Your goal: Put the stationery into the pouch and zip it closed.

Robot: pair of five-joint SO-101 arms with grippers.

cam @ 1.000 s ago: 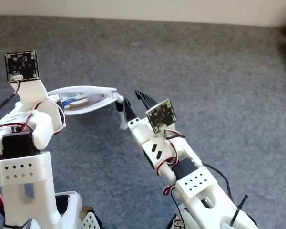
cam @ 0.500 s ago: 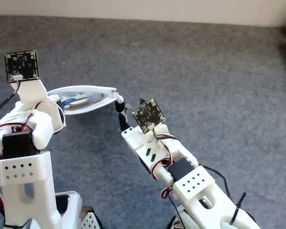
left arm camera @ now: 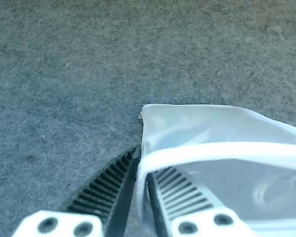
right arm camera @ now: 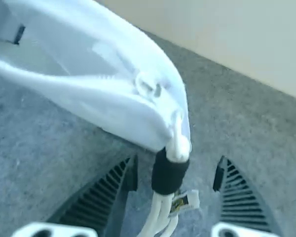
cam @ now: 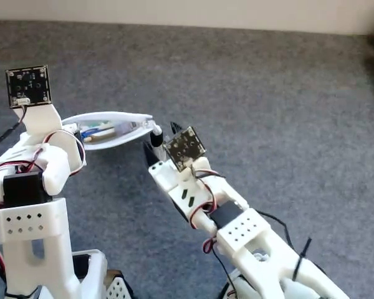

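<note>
Nearest, the left gripper [left arm camera: 141,165] is clamped on the white rim at one end of the pouch [left arm camera: 212,131]. To its right, the right gripper [right arm camera: 176,170] stands with its jaws spread, and the zip's pull cord [right arm camera: 169,173], with its black bead, hangs between them without being pinched. In the high view the pouch [cam: 115,118] is held above the grey carpet [cam: 268,93] with its long axis running left to right. Its zip end points at the right gripper [cam: 162,139] and its mouth gapes upward. The stationery [cam: 103,131] shows inside. Beyond, the carpet runs back to a pale wall [cam: 237,12].
</note>
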